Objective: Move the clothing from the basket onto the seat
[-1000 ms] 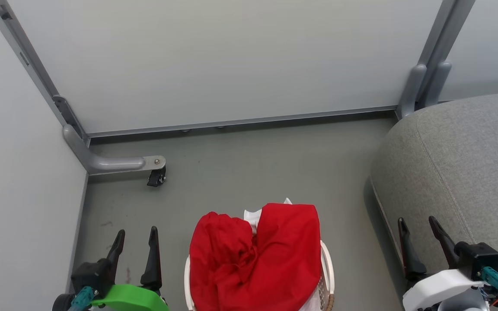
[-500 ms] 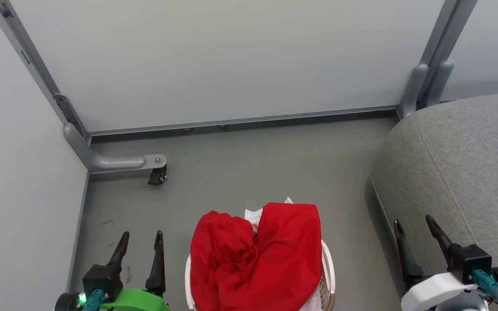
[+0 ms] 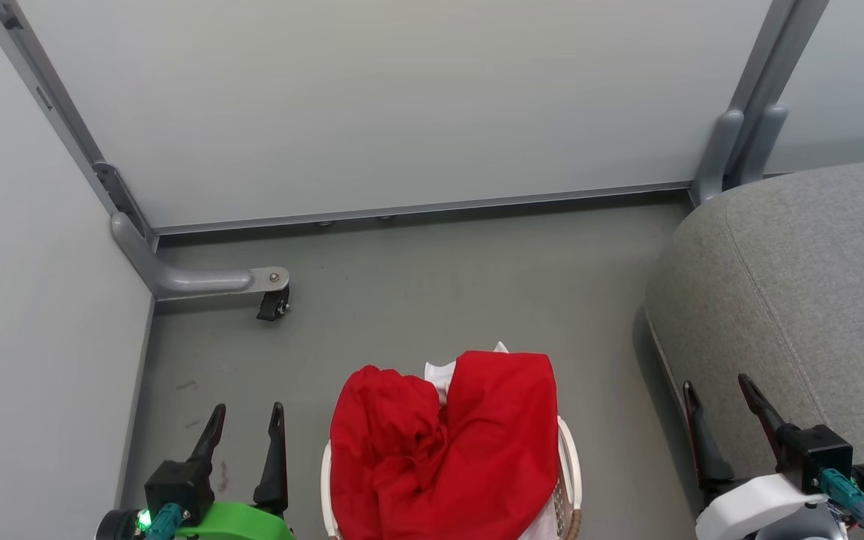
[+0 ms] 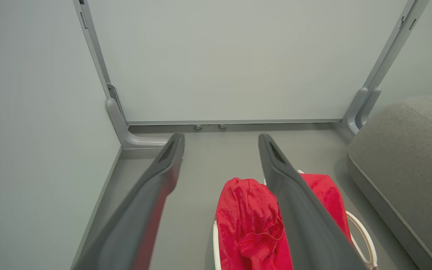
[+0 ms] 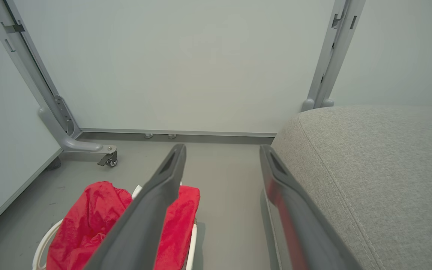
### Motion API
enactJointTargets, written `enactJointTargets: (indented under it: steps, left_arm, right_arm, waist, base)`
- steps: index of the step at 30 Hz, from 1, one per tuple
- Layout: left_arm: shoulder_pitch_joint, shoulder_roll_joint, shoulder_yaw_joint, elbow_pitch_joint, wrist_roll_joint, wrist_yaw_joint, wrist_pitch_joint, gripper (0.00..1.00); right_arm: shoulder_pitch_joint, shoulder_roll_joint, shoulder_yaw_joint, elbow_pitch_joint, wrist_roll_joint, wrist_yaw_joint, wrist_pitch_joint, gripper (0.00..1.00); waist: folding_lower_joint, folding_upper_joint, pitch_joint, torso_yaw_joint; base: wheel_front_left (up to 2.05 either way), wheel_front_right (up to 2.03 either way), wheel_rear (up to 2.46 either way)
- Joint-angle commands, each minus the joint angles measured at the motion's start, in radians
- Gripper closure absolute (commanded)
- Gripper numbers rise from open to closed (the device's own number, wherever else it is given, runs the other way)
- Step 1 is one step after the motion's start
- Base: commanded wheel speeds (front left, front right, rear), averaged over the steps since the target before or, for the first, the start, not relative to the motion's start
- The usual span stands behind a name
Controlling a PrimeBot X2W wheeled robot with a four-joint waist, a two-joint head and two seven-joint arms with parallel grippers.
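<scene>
Red clothing (image 3: pixel 443 450) is heaped in the white basket (image 3: pixel 570 457) on the floor at the bottom centre of the head view, with a bit of white fabric poking up behind it. The pile also appears as clothing (image 4: pixel 249 221) in the left wrist view and clothing (image 5: pixel 88 221) in the right wrist view. The grey seat (image 3: pixel 799 300) fills the right side. My left gripper (image 3: pixel 246 411) stands open and empty left of the basket. My right gripper (image 3: pixel 717 382) is open and empty over the seat's front edge.
Pale partition panels close off the back and left. A grey metal foot with a black caster (image 3: pixel 273 304) juts onto the floor at the left. Grey posts (image 3: pixel 739 150) stand behind the seat. Bare grey floor (image 3: pixel 439 285) lies beyond the basket.
A second ago both grippers shifted slightly, the left to the right and the right to the left and lower. Over the last half second nothing has visibly moved.
</scene>
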Motion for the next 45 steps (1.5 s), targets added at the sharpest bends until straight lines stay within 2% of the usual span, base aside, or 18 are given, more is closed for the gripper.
enactJointTargets:
  steps: [1, 18, 25, 36, 45]
  left_arm:
    - [0.011, 0.007, -0.001, 0.0, 0.004, -0.003, -0.004, 0.0]
    - [-0.005, 0.007, -0.004, 0.001, 0.003, -0.002, -0.004, 0.0]
    - [-0.068, 0.006, -0.014, 0.01, 0.035, -0.005, -0.004, 0.0]
    - [-0.318, 0.014, -0.038, 0.148, 0.095, -0.007, -0.003, 0.0]
    - [-0.566, 0.054, -0.05, 0.386, 0.127, -0.007, -0.003, 0.0]
  right_arm:
    - [0.018, -0.006, 0.002, -0.001, -0.002, 0.0, -0.005, 0.0]
    - [0.005, -0.006, 0.003, 0.002, -0.002, 0.0, -0.005, 0.0]
    - [-0.033, -0.006, 0.008, -0.012, -0.005, 0.0, -0.005, 0.0]
    - [-0.158, -0.005, 0.03, -0.043, 0.007, 0.0, -0.005, 0.0]
    - [-0.294, -0.004, 0.084, -0.066, 0.058, 0.0, -0.005, 0.0]
  waist:
    - [0.0, 0.0, 0.0, 0.0]
    - [0.0, 0.0, 0.012, -0.005]
    - [0.0, 0.0, 0.07, -0.022]
    - [0.0, 0.0, 0.283, -0.093]
    - [0.0, 0.0, 0.497, -0.198]
  base:
    - [0.0, 0.0, 0.0]
    - [0.0, 0.0, 0.0]
    - [0.0, 0.0, 0.0]
    - [0.0, 0.0, 0.0]
    - [0.0, 0.0, 0.0]
